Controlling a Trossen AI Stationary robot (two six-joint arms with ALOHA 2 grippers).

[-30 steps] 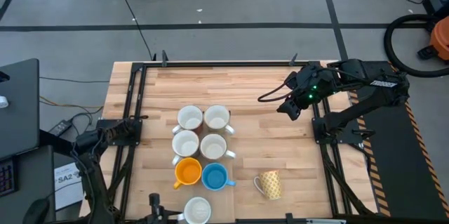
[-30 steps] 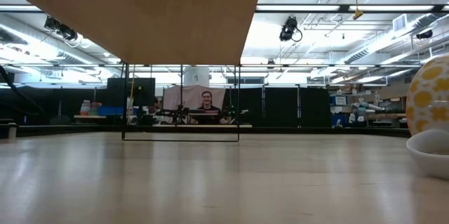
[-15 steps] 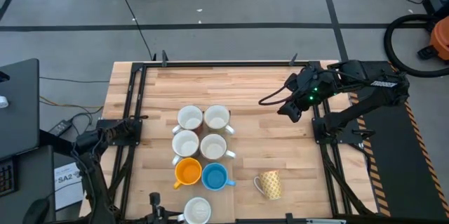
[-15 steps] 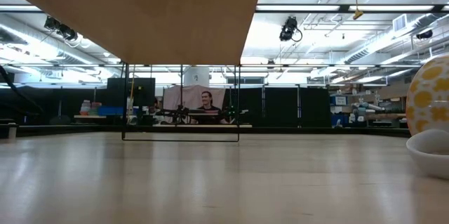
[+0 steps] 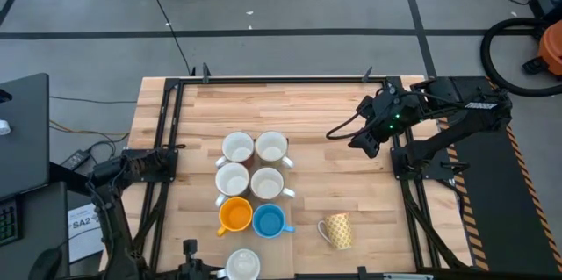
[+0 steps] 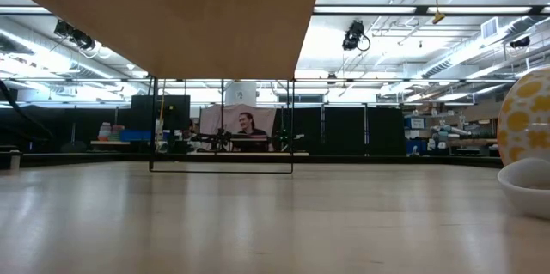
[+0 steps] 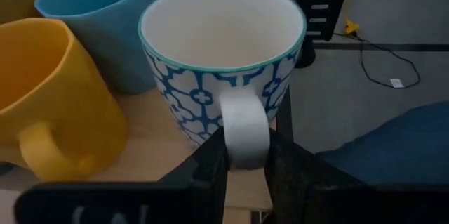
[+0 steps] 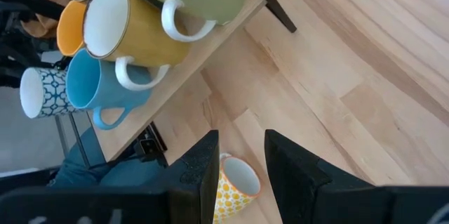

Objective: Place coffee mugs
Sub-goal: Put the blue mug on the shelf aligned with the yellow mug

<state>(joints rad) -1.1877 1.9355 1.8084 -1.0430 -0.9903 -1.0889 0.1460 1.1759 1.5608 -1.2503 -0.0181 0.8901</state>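
Ceramic mugs [image 5: 253, 183] sit six-strong mid-table; my left gripper [image 7: 242, 161] pinches the patterned mug's [image 7: 221, 62] handle at the near edge, yellow mug [image 5: 336, 230] waits, right gripper [image 5: 367, 140] idles part-open, empty.

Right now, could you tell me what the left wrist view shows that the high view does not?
Only the left wrist view shows the left gripper closing on the white handle of the blue-and-white patterned ceramic mug. Only the high view shows the right gripper over bare wood and the yellow patterned mug lying on its side. Both show the orange mug and bright blue mug.
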